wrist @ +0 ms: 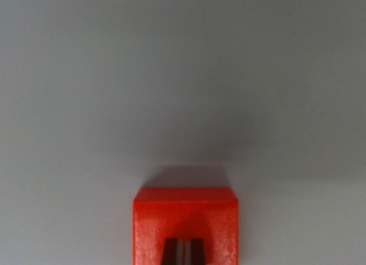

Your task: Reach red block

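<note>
Plain grey tabletop (183,76), red block (186,219) right under the gripper (184,252); tips nearly together, holding nothing, basically reached.

Block (186,219) sits bottom centre of frame on table (183,76); finger tips (170,252) over its lower edge.

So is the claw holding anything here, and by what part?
No, nothing. The claw tips sit over the block, nearly together, at the frame's bottom edge; a grip isn't visible.
</note>
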Available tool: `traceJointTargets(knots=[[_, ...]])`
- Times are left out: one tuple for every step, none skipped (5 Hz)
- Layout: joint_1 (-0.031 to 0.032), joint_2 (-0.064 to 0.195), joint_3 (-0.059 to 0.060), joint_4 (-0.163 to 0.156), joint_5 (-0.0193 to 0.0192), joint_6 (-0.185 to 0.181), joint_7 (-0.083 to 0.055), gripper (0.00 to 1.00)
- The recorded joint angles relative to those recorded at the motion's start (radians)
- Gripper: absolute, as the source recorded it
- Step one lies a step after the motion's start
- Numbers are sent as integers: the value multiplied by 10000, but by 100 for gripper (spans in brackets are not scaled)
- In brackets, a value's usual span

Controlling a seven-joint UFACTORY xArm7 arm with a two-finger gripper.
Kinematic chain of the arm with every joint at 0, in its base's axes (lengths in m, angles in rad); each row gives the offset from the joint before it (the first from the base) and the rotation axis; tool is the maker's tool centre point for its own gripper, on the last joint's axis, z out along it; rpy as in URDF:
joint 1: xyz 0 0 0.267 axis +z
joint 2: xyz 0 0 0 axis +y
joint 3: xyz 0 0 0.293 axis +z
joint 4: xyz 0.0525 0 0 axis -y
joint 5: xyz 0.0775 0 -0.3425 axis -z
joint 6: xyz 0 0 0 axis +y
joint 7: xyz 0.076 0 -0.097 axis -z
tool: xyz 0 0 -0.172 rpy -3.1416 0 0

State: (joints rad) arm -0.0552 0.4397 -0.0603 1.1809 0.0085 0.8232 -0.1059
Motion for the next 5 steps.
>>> traceJointTargets(knots=[[-2,8,-1,-7,1,-14,-2,0],[-2,8,-1,-7,1,-14,-2,0],[-2,8,-1,-7,1,-14,-2,0],[-2,8,-1,-7,1,-14,-2,0],[-2,8,-1,-7,1,-14,-2,100]])
